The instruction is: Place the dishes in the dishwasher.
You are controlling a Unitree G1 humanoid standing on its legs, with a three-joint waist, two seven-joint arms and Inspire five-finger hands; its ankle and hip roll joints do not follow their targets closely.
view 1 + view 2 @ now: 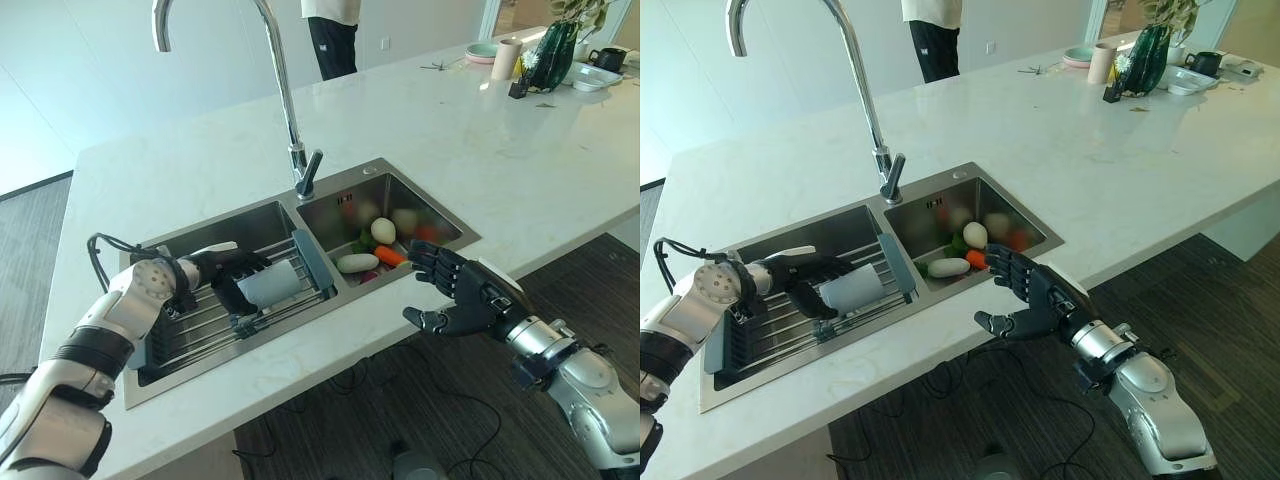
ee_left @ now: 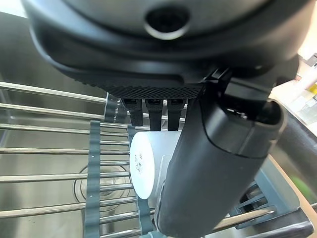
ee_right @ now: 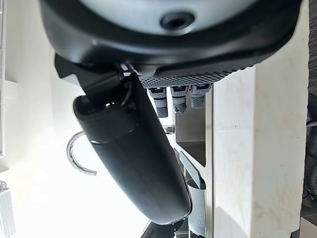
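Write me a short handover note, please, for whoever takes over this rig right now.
Left hand: open around a white cup lying on its side on the wire rack over the sink's left basin.
Right hand: open, holding nothing, hovering at the counter's front edge beside the right basin, which holds vegetables.
Done: the left hand is at the cup, which is not yet gripped or lifted clear of the rack.
Left: carry the cup to the dishwasher and place it.
A person stands beyond the far side of the counter.
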